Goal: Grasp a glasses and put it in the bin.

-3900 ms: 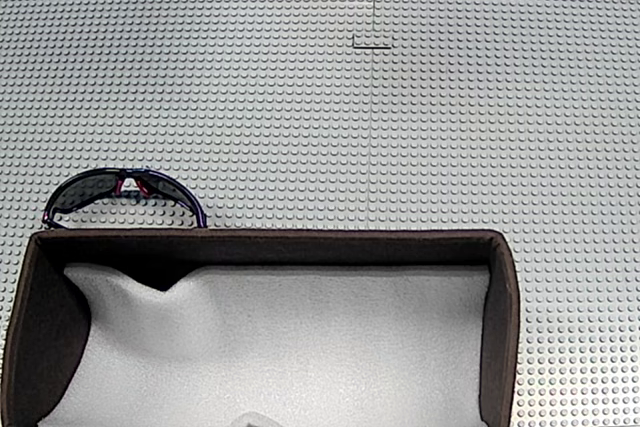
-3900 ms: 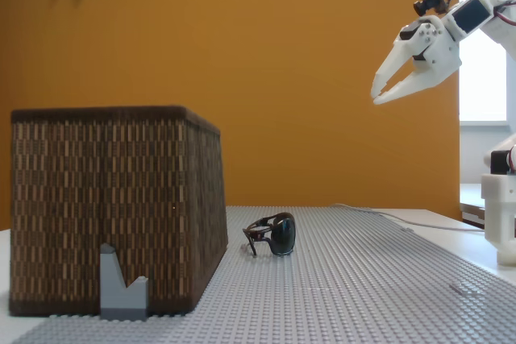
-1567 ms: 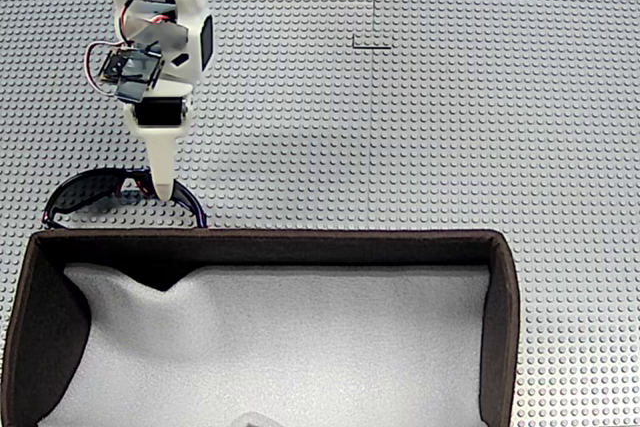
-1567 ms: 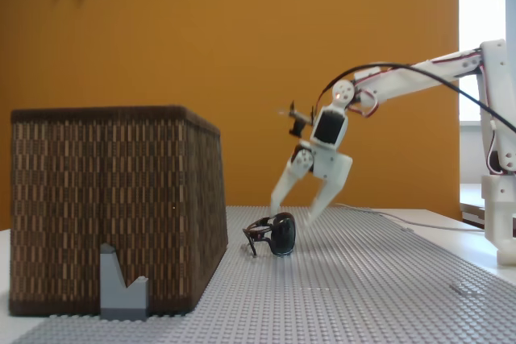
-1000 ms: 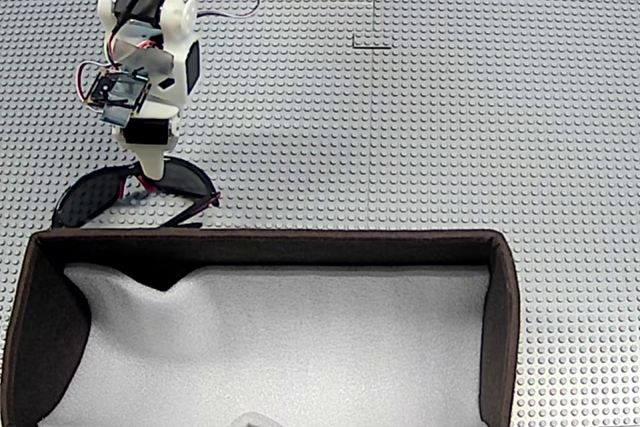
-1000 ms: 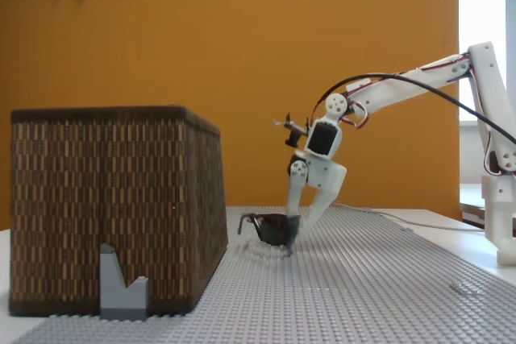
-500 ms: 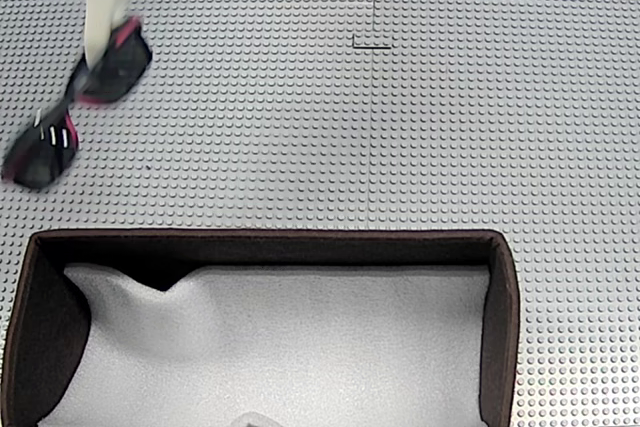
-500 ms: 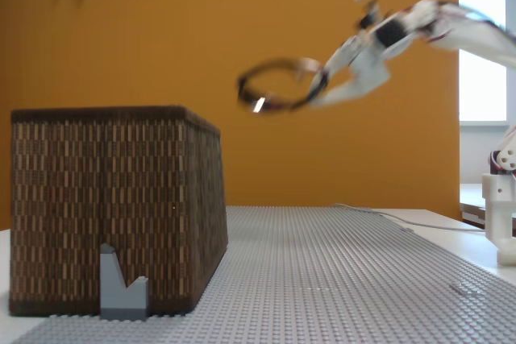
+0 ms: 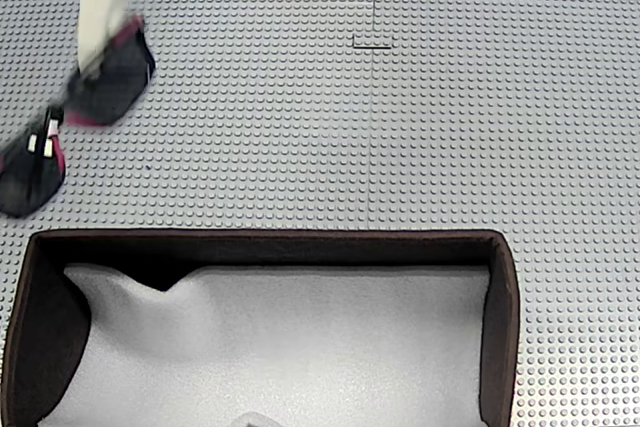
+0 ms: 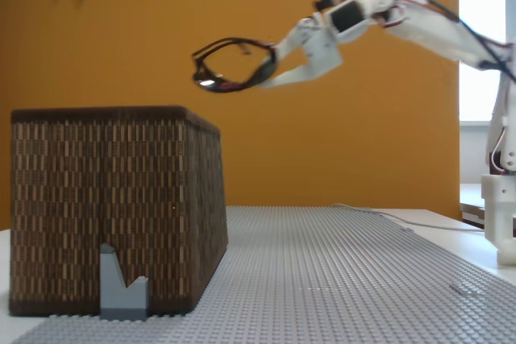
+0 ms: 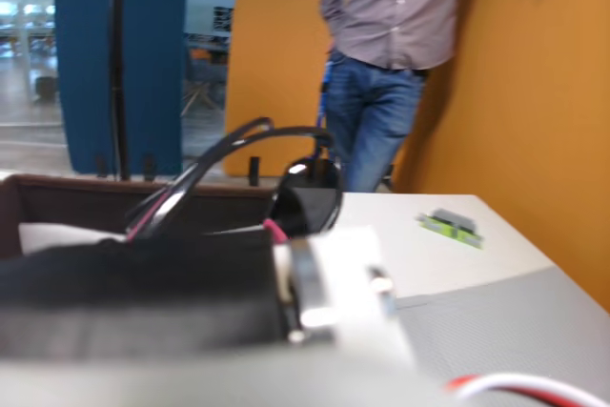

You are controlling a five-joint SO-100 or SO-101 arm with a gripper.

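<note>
The glasses (image 10: 230, 64), dark wraparound with pink-red accents, hang high in the air with my gripper (image 10: 270, 66) shut on their frame. In a fixed view from above, they are blurred at the far left: one lens (image 9: 112, 75) sits under the white finger (image 9: 100, 7), the other lens (image 9: 30, 172) is lower left, short of the bin's far wall (image 9: 260, 237). From the side, the glasses hover above and just right of the brown woven bin (image 10: 113, 207). The wrist view has the glasses (image 11: 307, 197) ahead of the gripper body, with the bin's rim (image 11: 67, 186) beyond.
A grey studded baseplate (image 9: 400, 127) covers the table. A small grey brick piece (image 10: 121, 288) leans on the bin's near side. The arm's base (image 10: 501, 215) stands at the right. A person (image 11: 391, 54) stands behind the table, near a small green object (image 11: 453, 226).
The gripper has carried the glasses further left toward the bin in the side view, staying high; from above they have shifted slightly toward the bin.
</note>
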